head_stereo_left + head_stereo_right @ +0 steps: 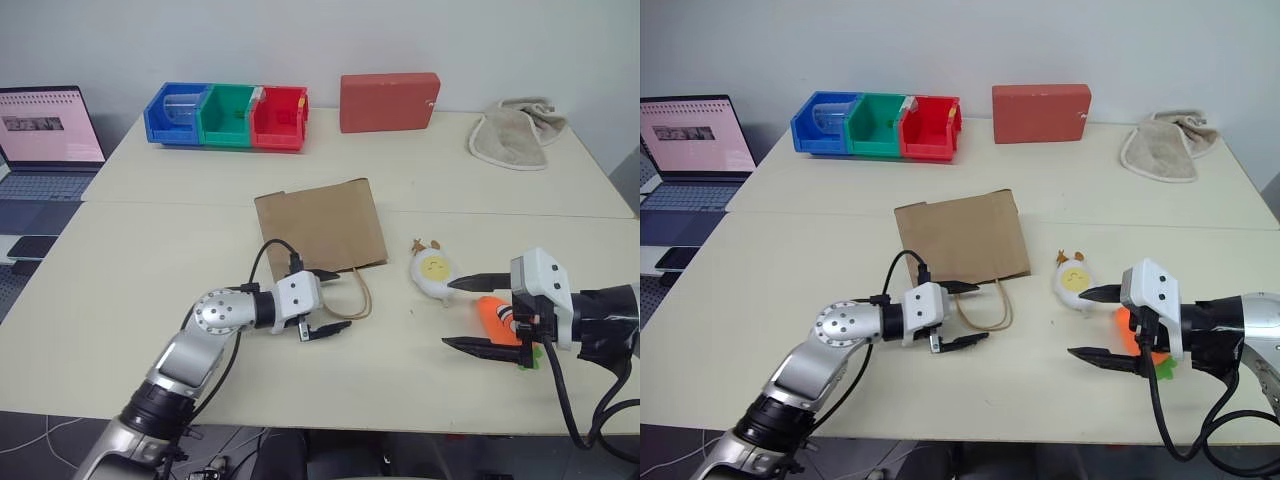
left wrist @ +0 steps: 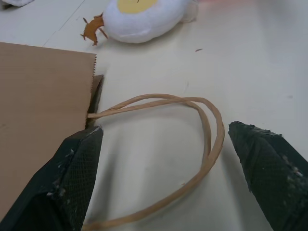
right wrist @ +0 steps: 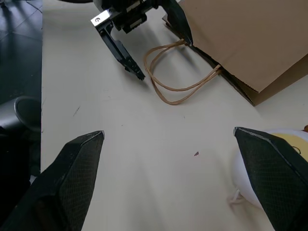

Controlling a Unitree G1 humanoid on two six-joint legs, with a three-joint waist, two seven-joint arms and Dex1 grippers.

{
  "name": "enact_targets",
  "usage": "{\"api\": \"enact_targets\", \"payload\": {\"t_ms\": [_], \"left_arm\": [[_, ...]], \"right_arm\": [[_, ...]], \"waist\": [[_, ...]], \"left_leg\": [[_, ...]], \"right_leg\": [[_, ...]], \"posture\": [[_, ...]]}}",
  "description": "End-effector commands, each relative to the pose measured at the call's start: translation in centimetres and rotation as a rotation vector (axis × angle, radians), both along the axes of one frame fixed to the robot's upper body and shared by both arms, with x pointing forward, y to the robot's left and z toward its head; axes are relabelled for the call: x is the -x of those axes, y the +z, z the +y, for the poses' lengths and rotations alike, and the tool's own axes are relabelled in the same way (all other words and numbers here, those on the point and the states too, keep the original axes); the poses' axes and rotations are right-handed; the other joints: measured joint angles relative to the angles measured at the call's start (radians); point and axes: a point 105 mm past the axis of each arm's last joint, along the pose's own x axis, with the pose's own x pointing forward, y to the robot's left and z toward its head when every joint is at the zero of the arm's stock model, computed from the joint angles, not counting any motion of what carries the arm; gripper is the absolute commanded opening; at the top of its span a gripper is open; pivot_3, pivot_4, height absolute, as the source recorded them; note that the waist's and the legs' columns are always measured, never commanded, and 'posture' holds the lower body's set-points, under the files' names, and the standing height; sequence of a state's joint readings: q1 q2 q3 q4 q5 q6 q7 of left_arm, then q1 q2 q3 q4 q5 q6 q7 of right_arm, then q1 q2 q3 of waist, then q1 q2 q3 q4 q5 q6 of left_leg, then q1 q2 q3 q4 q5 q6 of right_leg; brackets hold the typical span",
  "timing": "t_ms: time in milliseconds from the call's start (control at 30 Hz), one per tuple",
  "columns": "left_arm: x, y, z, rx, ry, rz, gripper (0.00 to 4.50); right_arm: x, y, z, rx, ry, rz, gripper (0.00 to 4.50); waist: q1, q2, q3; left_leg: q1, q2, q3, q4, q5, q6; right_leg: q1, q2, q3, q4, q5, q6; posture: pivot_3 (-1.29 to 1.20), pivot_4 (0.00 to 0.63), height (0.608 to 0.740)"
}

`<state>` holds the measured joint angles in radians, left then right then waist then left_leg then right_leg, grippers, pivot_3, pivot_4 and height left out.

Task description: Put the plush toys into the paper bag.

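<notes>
Both grippers gape empty, left gripper (image 1: pixel 328 300) at the paper bag (image 1: pixel 320 225) handles, right gripper (image 1: pixel 470 314) beside the plush toys (image 1: pixel 433 273)

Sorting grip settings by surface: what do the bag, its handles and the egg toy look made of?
Paper bag: matte brown kraft paper, with a serrated cut edge. Handles: probably twisted paper cord, tan and stiffly looped. Egg toy: soft white plush, fuzzy pile, yellow fabric face.

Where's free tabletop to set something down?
Free: the strip left of the paper bag up to the laptop, and the stretch between the bins, red block and bag. Crowded: bag mouth, where left gripper, egg toy, carrot toy and right gripper cluster.
</notes>
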<state>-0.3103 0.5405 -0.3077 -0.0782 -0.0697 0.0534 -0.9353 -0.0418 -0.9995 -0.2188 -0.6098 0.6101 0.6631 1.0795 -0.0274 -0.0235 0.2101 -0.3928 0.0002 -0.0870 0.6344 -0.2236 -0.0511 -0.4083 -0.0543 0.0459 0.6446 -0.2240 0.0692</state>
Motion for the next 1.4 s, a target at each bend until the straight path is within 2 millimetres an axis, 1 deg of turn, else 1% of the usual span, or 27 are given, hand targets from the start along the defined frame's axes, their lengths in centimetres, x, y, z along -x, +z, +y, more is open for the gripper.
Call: {"api": "enact_targets", "payload": {"t_ms": [33, 100, 333, 400, 433, 467, 533, 700, 767, 867, 933, 1000, 1067, 1133, 1200, 1233, 1300, 1333, 1400], "left_arm": [[-0.1, 0.5, -0.8, 0.001, -0.048, -0.047, 4.26], [-0.2, 0.5, -0.9, 0.004, -0.060, -0.049, 3.86], [-0.2, 0.4, -1.0, 0.004, -0.093, -0.024, 1.66], [0.0, 0.4, -1.1, 0.011, -0.106, -0.014, 0.93], [0.2, 0.4, -1.2, 0.016, -0.113, -0.001, 0.83], [0.3, 0.5, -1.2, 0.022, -0.118, 0.006, 0.51], [0.5, 0.9, -1.5, 0.050, -0.127, 0.032, 0.04], [0.8, 2.1, -1.9, 0.096, -0.145, 0.080, 0.01], [1.0, 3.1, -2.1, 0.128, -0.159, 0.112, 0.01], [1.1, 3.9, -2.0, 0.138, -0.166, 0.137, 0.01], [0.7, 5.0, -1.9, 0.190, -0.144, 0.151, 0.00], [0.1, 6.7, -1.8, 0.254, -0.124, 0.161, 0.00], [-0.1, 7.9, -1.7, 0.296, -0.117, 0.175, 0.00], [-0.1, 8.7, -1.6, 0.316, -0.124, 0.194, 0.00], [-0.1, 9.5, -1.5, 0.346, -0.124, 0.227, 0.00], [-0.1, 9.8, -1.4, 0.354, -0.128, 0.245, 0.00], [0.0, 10.3, -1.3, 0.374, -0.128, 0.279, 0.00], [-0.1, 10.4, -1.1, 0.375, -0.124, 0.288, 0.00], [-0.3, 10.6, -0.9, 0.377, -0.113, 0.305, 0.00]], "right_arm": [[0.4, 0.9, 0.3, 0.001, 0.007, -0.039, 4.50], [0.6, 0.8, 0.3, -0.001, 0.006, -0.035, 4.50], [0.5, 0.7, 0.0, -0.007, -0.011, -0.033, 4.50], [0.6, 0.6, 0.0, -0.010, -0.016, -0.030, 4.50], [0.6, 0.5, -0.1, -0.009, -0.017, -0.030, 4.50], [0.6, 0.5, -0.1, -0.010, -0.019, -0.030, 4.50], [0.6, 0.4, -0.3, -0.010, -0.033, -0.034, 4.50], [0.2, 0.3, -0.6, -0.012, -0.079, -0.045, 4.50], [0.2, 0.3, -0.7, -0.017, -0.092, -0.035, 4.50], [0.3, 0.3, -0.6, -0.032, -0.094, -0.029, 4.50], [0.4, 0.3, -0.2, -0.058, -0.088, -0.024, 4.12], [0.6, 0.1, 0.6, -0.089, -0.075, -0.017, 3.56], [0.4, -0.5, 1.4, -0.117, -0.075, -0.015, 2.78], [-0.2, -1.0, 2.1, -0.151, -0.094, -0.029, 2.10], [-1.0, -1.5, 3.2, -0.199, -0.113, -0.039, 1.18], [-1.5, -1.9, 3.9, -0.220, -0.115, -0.043, 0.90], [-2.6, -2.5, 5.3, -0.256, -0.130, -0.068, 0.18], [-3.3, -2.9, 6.1, -0.273, -0.147, -0.088, 0.04], [-5.3, -3.5, 7.4, -0.296, -0.200, -0.158, 0.04]], "waist": [[0.000, 0.000, 0.000], [0.001, 0.000, 0.000], [0.001, 0.000, 0.000], [0.001, 0.000, 0.000], [0.001, 0.000, 0.000], [0.001, 0.000, 0.000], [0.001, 0.000, 0.000], [0.000, 0.000, 0.000], [0.000, 0.000, 0.000], [0.000, 0.000, 0.000], [0.000, 0.000, 0.000], [0.000, 0.000, 0.000], [-0.001, 0.000, 0.000], [-0.002, 0.000, 0.000], [-0.004, 0.000, 0.000], [-0.006, -0.001, 0.000], [-0.007, -0.001, 0.000], [-0.007, -0.001, 0.000], [-0.007, -0.001, 0.000]], "left_leg": [[0.000, 0.000, 0.000, 0.000, 0.000, 0.000], [-0.001, 0.000, 0.000, 0.001, 0.000, 0.000], [-0.001, 0.000, 0.000, 0.001, 0.000, 0.000], [-0.001, 0.000, 0.000, 0.001, 0.000, 0.000], [-0.001, 0.000, 0.000, 0.001, 0.000, 0.000], [-0.001, 0.000, -0.001, 0.001, 0.000, 0.000], [-0.001, 0.000, 0.000, 0.001, 0.000, 0.000], [-0.001, 0.000, -0.001, 0.001, 0.000, 0.000], [-0.001, 0.000, -0.001, 0.001, 0.000, 0.000], [-0.001, -0.001, -0.001, 0.002, 0.000, 0.000], [-0.001, -0.001, -0.001, 0.002, 0.000, 0.000], [-0.001, 0.000, -0.001, 0.002, 0.000, 0.000], [-0.001, 0.000, -0.002, 0.002, 0.000, 0.000], [-0.002, 0.000, -0.002, 0.003, 0.000, 0.000], [-0.002, -0.001, -0.002, 0.003, 0.000, 0.000], [-0.002, -0.001, -0.002, 0.003, 0.000, 0.000], [-0.001, 0.000, -0.002, 0.003, 0.000, 0.000], [-0.001, 0.000, -0.002, 0.004, 0.000, 0.000], [-0.001, 0.000, -0.003, 0.004, 0.000, 0.000]], "right_leg": [[0.000, 0.000, 0.000, 0.000, 0.000, 0.000], [0.000, 0.000, 0.000, 0.000, 0.000, 0.000], [0.000, 0.000, 0.000, 0.000, 0.000, 0.001], [0.000, 0.000, 0.000, 0.000, 0.000, 0.001], [0.000, 0.000, 0.000, 0.000, 0.000, 0.001], [0.000, 0.000, 0.000, 0.000, 0.000, 0.001], [0.000, 0.000, 0.000, 0.000, 0.000, 0.001], [0.000, 0.000, 0.000, 0.000, 0.001, 0.001], [0.000, 0.000, 0.000, 0.000, 0.001, 0.001], [0.000, 0.000, 0.000, 0.000, 0.001, 0.001], [0.000, 0.000, 0.000, 0.000, 0.001, 0.001], [0.000, 0.000, 0.000, 0.000, 0.001, 0.001], [0.000, 0.000, -0.001, 0.000, 0.001, 0.001], [0.000, 0.000, -0.001, 0.000, 0.001, 0.001], [0.000, 0.000, -0.001, 0.000, 0.001, 0.001], [0.000, 0.000, -0.001, 0.000, 0.001, 0.001], [0.000, 0.000, -0.001, 0.000, 0.001, 0.002], [0.000, 0.001, -0.001, 0.001, 0.001, 0.002], [0.000, 0.001, -0.001, 0.001, 0.001, 0.001]], "posture": [[0.00, 0.150, 0.740], [0.00, 0.150, 0.740], [0.00, 0.150, 0.740], [0.00, 0.150, 0.740], [0.00, 0.150, 0.740], [0.00, 0.150, 0.740], [0.00, 0.150, 0.740], [0.00, 0.150, 0.740], [0.00, 0.150, 0.740], [0.00, 0.150, 0.740], [0.00, 0.150, 0.740], [0.00, 0.150, 0.740], [0.00, 0.150, 0.740], [0.00, 0.150, 0.740], [0.00, 0.150, 0.740], [0.00, 0.150, 0.740], [0.00, 0.150, 0.740], [0.00, 0.150, 0.740], [0.00, 0.150, 0.740]]}}
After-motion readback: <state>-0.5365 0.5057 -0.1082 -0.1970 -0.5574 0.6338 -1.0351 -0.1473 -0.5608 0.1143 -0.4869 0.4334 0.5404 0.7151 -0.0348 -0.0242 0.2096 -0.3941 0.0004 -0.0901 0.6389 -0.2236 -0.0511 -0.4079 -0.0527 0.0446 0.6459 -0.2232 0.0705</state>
